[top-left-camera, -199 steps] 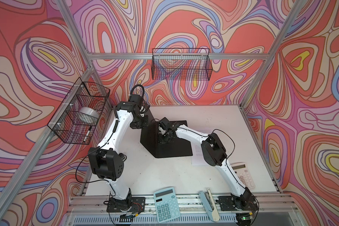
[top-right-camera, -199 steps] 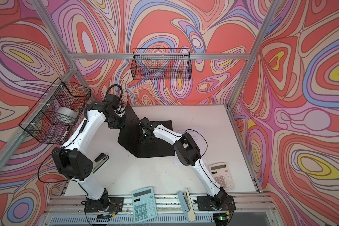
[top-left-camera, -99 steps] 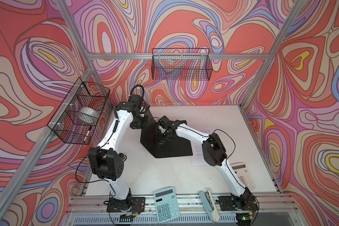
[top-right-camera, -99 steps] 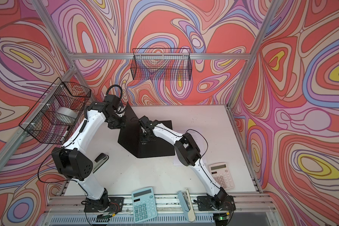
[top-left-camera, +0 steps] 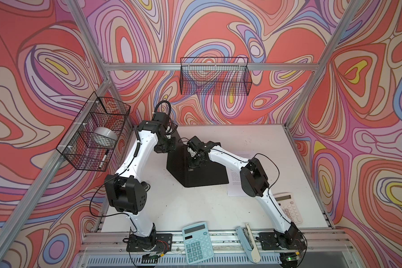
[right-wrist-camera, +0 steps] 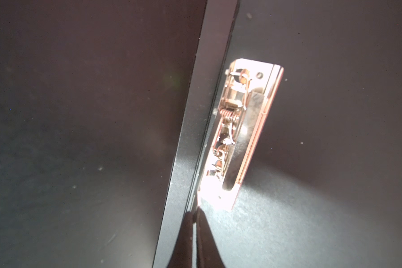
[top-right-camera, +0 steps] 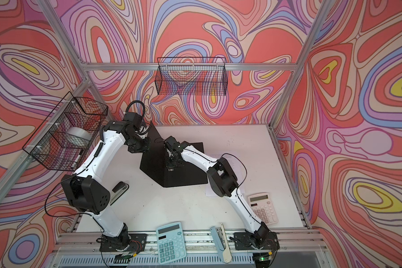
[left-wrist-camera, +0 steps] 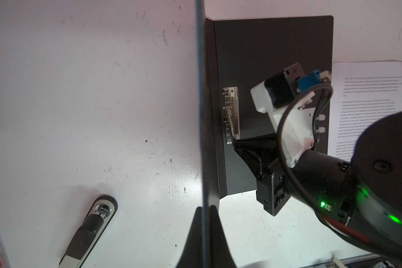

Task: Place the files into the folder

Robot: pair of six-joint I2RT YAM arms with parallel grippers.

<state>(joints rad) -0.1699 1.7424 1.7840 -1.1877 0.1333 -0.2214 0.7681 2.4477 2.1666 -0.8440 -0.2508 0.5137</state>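
Folder (top-left-camera: 204, 178) lay open mid-table (top-left-camera: 183, 208), black inside showing. 1 cover lay flat on the table; the other cover stood raised, near upright, on the left arm's side, and showed edge-on in the left wrist view (left-wrist-camera: 201, 92).

Left gripper (left-wrist-camera: 203, 214) was clamped on the free edge of the raised cover, which ran between its 2 fingers. In a top view it (top-right-camera: 138, 146) sat at the cover's far side.

Right gripper (right-wrist-camera: 193, 217) reached in over the flat cover with its jaws pressed together and no gap. Its tip was at the near end of the metal clip (right-wrist-camera: 241, 130), right by the spine crease. Tip looked to be touching the clip end, but I could not tell whether it pinched anything. Same spot showed in the left wrist view (left-wrist-camera: 236, 141).

Files (left-wrist-camera: 369, 104) lay flat on the table outside the folder, just beside the flat cover's outer edge. Printed text faced up. In a top view they (top-left-camera: 233, 190) were partly hidden under the right arm's elbow.

Other items:
- Teal calculator (top-left-camera: 197, 241) and light-blue stapler (top-left-camera: 247, 241) were on the front rail.
- Pink calculator (top-left-camera: 290, 208) was at the table's front right.
- Black stapler (top-right-camera: 120, 187) was on the table by the left arm's elbow.
- 2 wire baskets hung on the walls. The side basket (top-left-camera: 79, 148) held a tape roll (top-left-camera: 105, 137) and a marker (top-left-camera: 103, 159).
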